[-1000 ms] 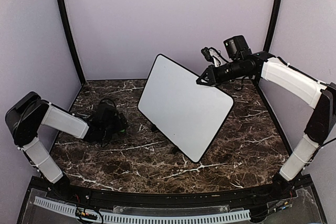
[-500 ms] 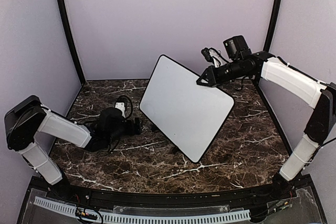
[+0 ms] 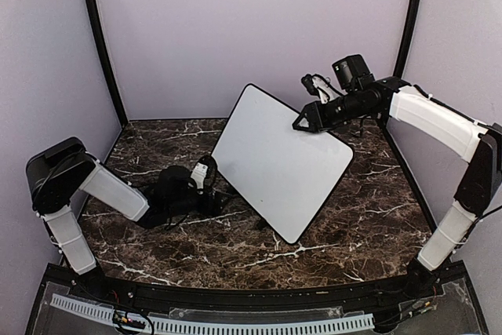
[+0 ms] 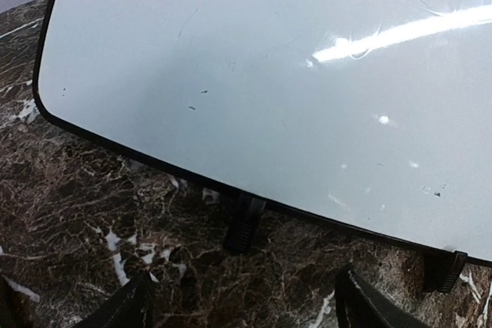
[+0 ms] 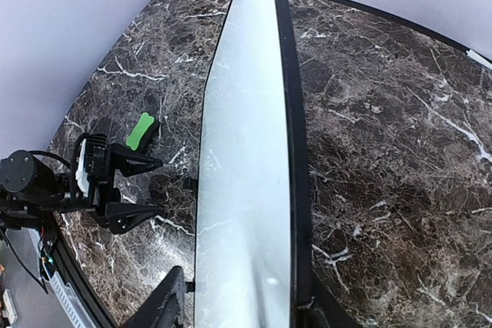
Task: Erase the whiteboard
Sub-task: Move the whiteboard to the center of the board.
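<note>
The whiteboard [image 3: 282, 164] stands tilted on small black feet [image 4: 242, 224] in the middle of the marble table. Its face [image 4: 254, 74] is white, with only a few tiny dark specks. My right gripper [image 3: 300, 125] is at the board's top right edge. In the right wrist view its jaws [image 5: 242, 297] straddle that edge [image 5: 246, 190], open, with a small gap between the left finger [image 5: 165, 305] and the face. My left gripper [image 3: 220, 196] is low on the table by the board's lower left edge, open and empty [image 4: 246, 313]. A small green eraser [image 5: 141, 130] lies behind it.
Lilac walls with black corner posts [image 3: 98, 37] close in the table on three sides. The left arm [image 3: 118, 194] stretches low across the left half of the marble. A black rail [image 3: 235, 296] runs along the near edge.
My left arm has reached right, from the eraser's spot to the board's lower left edge, its jaws narrowing a little. My right jaws have opened off the board's top edge. The board has shifted slightly right.
</note>
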Controlling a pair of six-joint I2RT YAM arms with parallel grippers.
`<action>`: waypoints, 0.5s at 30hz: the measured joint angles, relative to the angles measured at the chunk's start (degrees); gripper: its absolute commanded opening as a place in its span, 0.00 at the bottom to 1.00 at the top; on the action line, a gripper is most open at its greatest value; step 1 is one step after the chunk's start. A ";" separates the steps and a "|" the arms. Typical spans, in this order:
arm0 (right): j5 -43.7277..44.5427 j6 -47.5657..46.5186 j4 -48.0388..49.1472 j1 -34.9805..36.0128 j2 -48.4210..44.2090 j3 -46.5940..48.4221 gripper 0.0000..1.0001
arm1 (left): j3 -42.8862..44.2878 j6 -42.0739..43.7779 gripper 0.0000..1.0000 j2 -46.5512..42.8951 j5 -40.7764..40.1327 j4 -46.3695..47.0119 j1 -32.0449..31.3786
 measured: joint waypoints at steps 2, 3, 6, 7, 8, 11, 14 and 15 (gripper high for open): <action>0.61 0.07 -0.52 0.00 -0.07 0.00 0.54 | 1.36 0.83 0.77 1.22 2.08 -0.17 0.00; 0.98 0.04 -0.92 0.00 -0.11 0.00 0.55 | 2.19 1.27 0.76 1.88 2.64 -0.35 -0.07; 1.60 0.33 -2.25 -0.13 -0.33 0.00 0.58 | 4.52 2.29 0.74 3.54 4.35 -1.05 -0.22; 1.60 0.52 -2.97 -0.17 -0.44 0.00 0.59 | 5.29 2.60 0.73 4.04 4.63 -1.38 -0.26; 1.60 0.70 -3.80 -0.22 -0.52 -0.02 0.59 | 6.01 2.91 0.73 4.50 4.94 -1.60 -0.26; 1.49 0.94 -5.29 -0.57 -0.94 -0.24 0.60 | 8.22 3.78 0.70 5.90 5.29 -2.95 -0.28; 1.31 1.05 -5.99 -1.07 -1.38 -0.28 0.61 | 9.53 4.55 0.66 6.97 5.44 -4.15 -0.28; 1.31 1.05 -6.16 -1.20 -1.51 -0.28 0.61 | 9.75 4.74 0.64 7.23 5.46 -4.48 -0.28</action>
